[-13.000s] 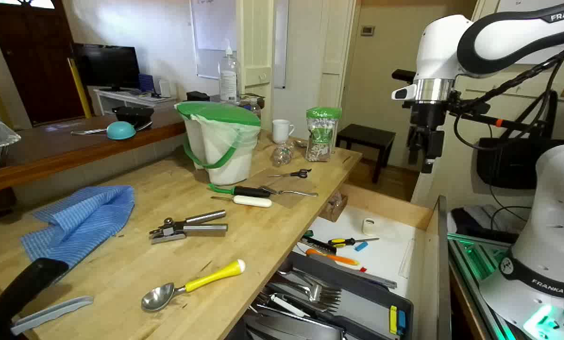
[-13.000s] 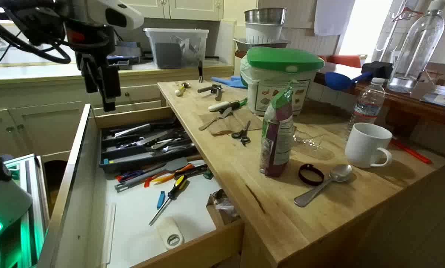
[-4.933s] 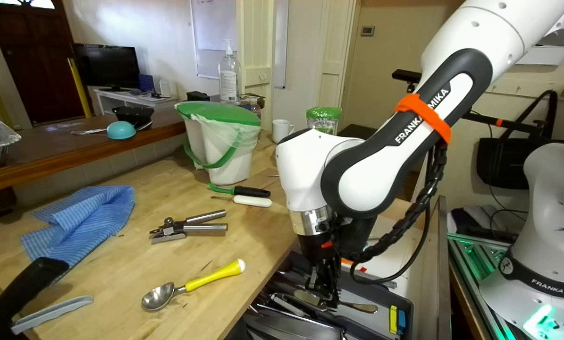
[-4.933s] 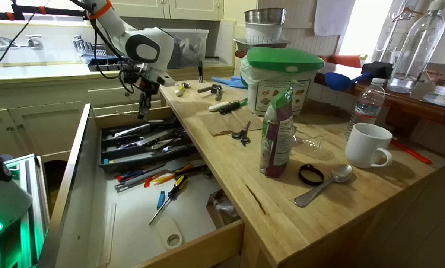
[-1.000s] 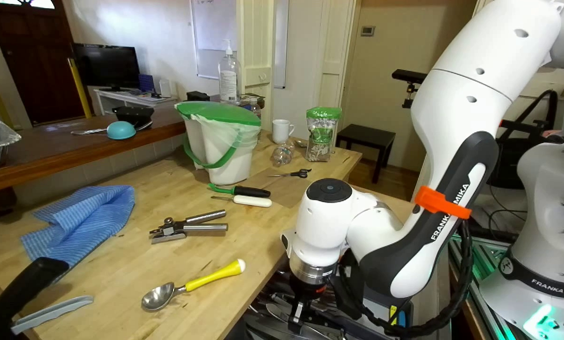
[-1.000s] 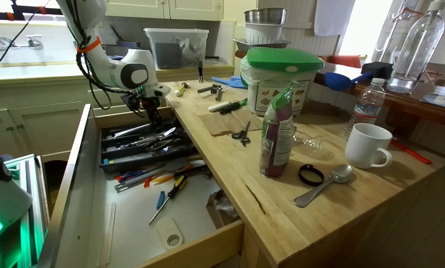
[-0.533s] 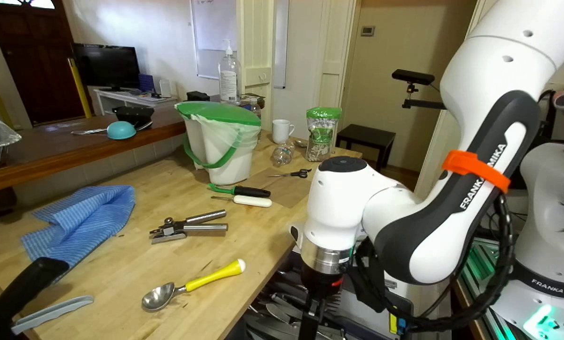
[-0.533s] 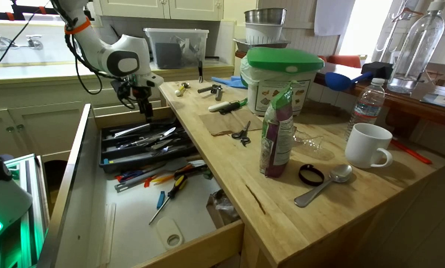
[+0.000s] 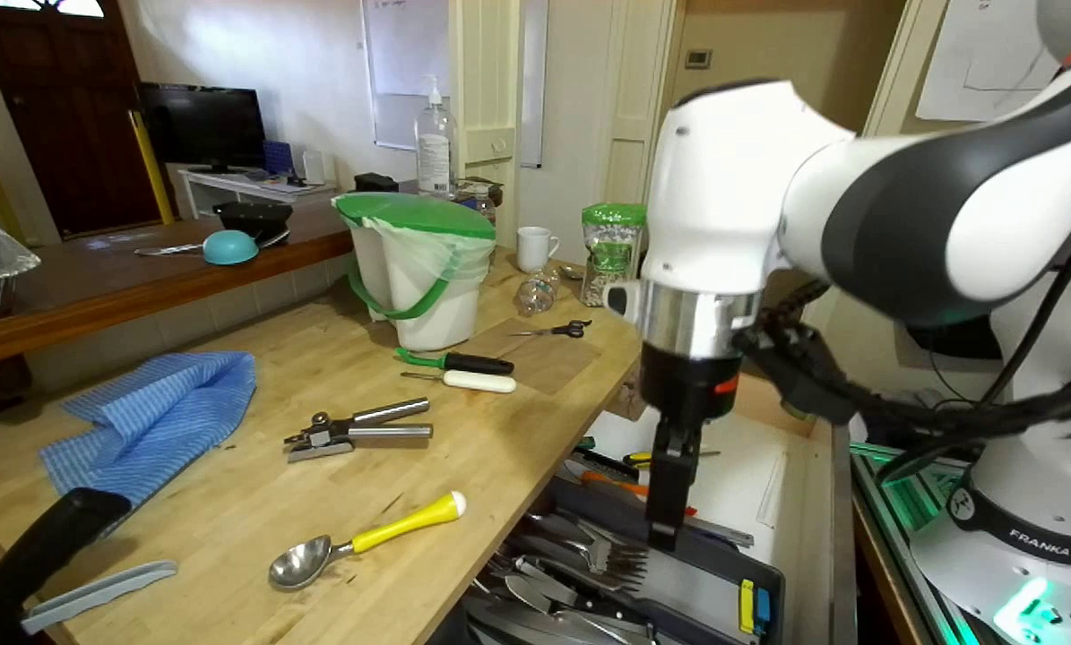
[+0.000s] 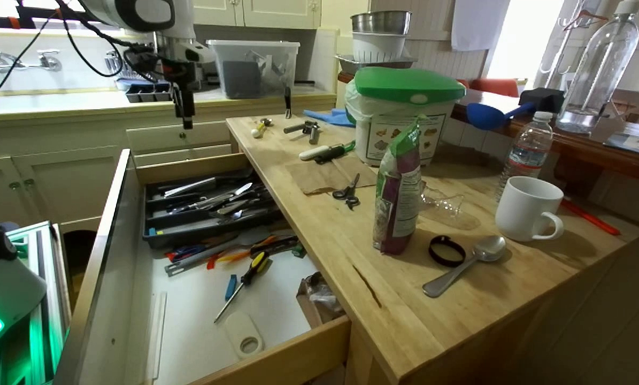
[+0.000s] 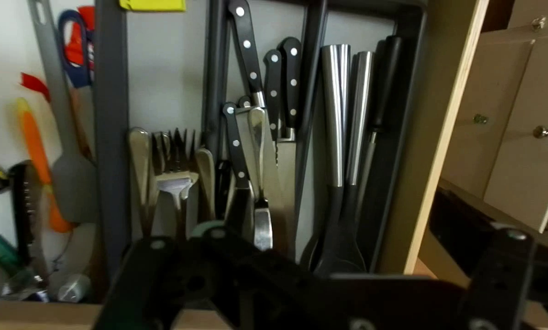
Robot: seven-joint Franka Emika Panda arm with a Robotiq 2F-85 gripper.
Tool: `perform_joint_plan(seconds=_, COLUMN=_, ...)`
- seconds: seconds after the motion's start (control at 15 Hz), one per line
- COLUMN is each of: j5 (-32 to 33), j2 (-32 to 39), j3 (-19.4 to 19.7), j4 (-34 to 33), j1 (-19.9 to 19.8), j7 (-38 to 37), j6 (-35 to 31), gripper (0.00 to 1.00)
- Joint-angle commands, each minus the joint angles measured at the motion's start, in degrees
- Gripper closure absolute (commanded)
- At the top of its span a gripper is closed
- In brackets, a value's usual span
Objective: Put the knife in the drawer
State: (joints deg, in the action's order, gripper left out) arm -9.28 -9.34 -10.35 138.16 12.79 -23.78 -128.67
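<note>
Up above the drawer [image 10: 276, 354] hangs the robot's black gripper [image 9: 666, 530], its jaws spread wide. The drawer is pulled out from the wooden counter [image 9: 508, 448]. In it sits a dark tray [image 11: 111, 114] with slots. The silver knife [image 11: 258, 165] lies in the middle slot of the tray, on top of black-handled knives [image 11: 291, 68] and well below the gripper. Forks [image 11: 177, 176] lie in the slot on one side, and tools with long handles [image 11: 333, 114] lie in the slot on the other. Near the tray, on the drawer's white floor, a yellow and black screwdriver [image 10: 252, 271] lies just beside a small blue piece [image 10: 231, 287]. Up on the counter I can see a scoop [image 9: 369, 540] with a yellow handle, a metal can opener [image 9: 338, 434], a crumpled blue cloth [image 9: 159, 408] and a white bucket [image 9: 414, 269] with a green lid. Some scissors [image 10: 347, 192] lie near the bucket, and a white mug [image 10: 528, 208] stands by a spoon [image 10: 463, 267].
</note>
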Motion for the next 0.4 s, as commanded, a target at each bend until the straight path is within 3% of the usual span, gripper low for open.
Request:
perform_joint_plan(seconds=0.0, j5=6.4, j2=-13.7, j3=-1.9, j4=1.1, j1=-3.4, j7=-10.4, j6=10.7, gripper=0.0)
perform_joint_plan(seconds=0.07, j5=2.6, j2=-6.7, j3=-1.4, j4=-0.6, j1=-2.6, j7=-4.8, j6=7.4, gripper=0.0)
perform_joint_plan(seconds=0.33, j5=5.0, j2=-14.3, j3=-2.3, j4=0.4, j1=-4.0, j7=-8.4, j6=10.4, gripper=0.0)
